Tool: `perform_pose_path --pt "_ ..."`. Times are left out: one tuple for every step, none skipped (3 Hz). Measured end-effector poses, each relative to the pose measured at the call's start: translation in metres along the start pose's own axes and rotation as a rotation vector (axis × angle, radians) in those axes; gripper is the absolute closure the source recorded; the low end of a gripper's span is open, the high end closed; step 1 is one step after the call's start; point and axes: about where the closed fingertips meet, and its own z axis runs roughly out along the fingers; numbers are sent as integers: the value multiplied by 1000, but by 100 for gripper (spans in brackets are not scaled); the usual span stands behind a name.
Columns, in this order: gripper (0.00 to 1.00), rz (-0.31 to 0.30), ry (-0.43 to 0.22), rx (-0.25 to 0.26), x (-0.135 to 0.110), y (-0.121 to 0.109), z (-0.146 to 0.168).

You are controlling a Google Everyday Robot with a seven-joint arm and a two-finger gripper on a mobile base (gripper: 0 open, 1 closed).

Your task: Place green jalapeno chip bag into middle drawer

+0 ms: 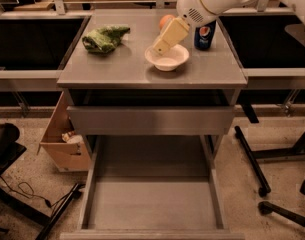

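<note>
The green jalapeno chip bag lies crumpled on the back left of the grey table top. My gripper hangs on the white arm over the back rim of the white bowl, about a bowl's width to the right of the bag, and holds nothing that I can see. The middle drawer is pulled out wide open low in front of the table, and its flat grey floor is bare. Above it is a drawer with a tall plain grey front panel, pulled out a little.
An orange fruit sits behind the gripper, partly hidden. A blue soda can stands at the back right. A cardboard box sits on the floor at the left. Black chair legs stand at the right. Dark bins flank the table.
</note>
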Motion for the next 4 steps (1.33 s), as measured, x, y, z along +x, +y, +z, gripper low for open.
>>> perform_pose_path --pt "0 36 6 -2 9 -36 60" --pt "0 123 30 -23 -3 -59 157" --pt "0 176 -12 -34 -23 -67 207" --pt "0 210 -150 -84 -53 -64 249"
